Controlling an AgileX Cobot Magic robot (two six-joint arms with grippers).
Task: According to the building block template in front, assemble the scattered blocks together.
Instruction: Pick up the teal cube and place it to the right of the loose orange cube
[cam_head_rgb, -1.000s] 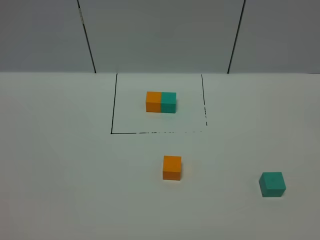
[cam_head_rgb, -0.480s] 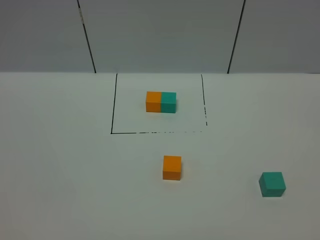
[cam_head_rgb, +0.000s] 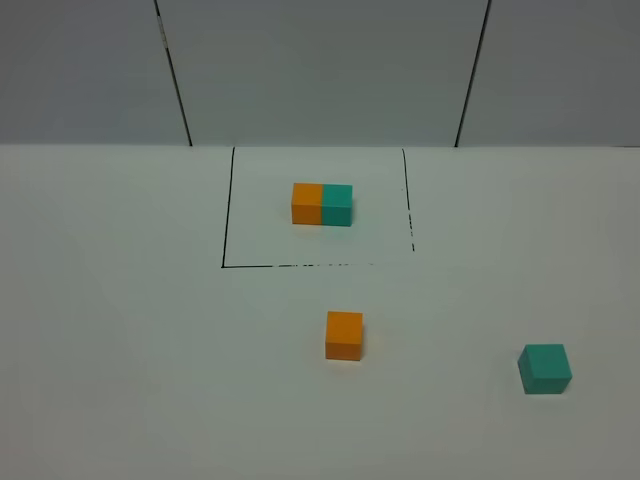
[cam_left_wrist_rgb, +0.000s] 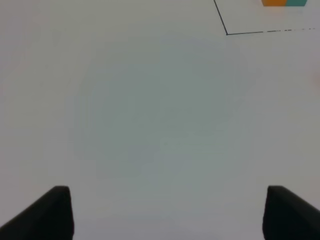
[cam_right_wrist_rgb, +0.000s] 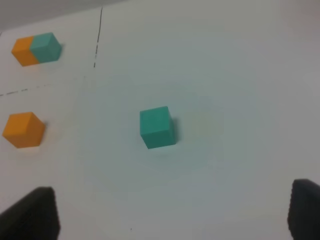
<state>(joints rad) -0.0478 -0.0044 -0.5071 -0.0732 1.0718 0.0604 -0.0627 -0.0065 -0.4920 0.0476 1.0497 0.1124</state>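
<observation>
Toward the far edge of the white tabletop (cam_head_rgb: 120, 330), the high view showed you the building block template (cam_head_rgb: 322, 204), orange joined to teal, sitting inside a thin black outline (cam_head_rgb: 224, 220). Nearer the front edge, about mid-table, the loose orange cube (cam_head_rgb: 344, 335) stood alone. The loose teal cube (cam_head_rgb: 545, 368) lay well apart from it, toward the front right corner.

Through the left wrist camera, your left gripper (cam_left_wrist_rgb: 167, 215) hung with its fingers (cam_left_wrist_rgb: 47, 215) spread wide over plain table, grasping nothing. Only a sliver of the template (cam_left_wrist_rgb: 285, 2) and one corner of the outline (cam_left_wrist_rgb: 226, 34) showed beyond it.

Through the right wrist camera, your right gripper (cam_right_wrist_rgb: 170, 212) was likewise released, fingers (cam_right_wrist_rgb: 32, 215) far apart. The teal cube (cam_right_wrist_rgb: 157, 127) sat ahead of it, untouched, with the orange cube (cam_right_wrist_rgb: 23, 130) and the template (cam_right_wrist_rgb: 37, 48) farther off.
</observation>
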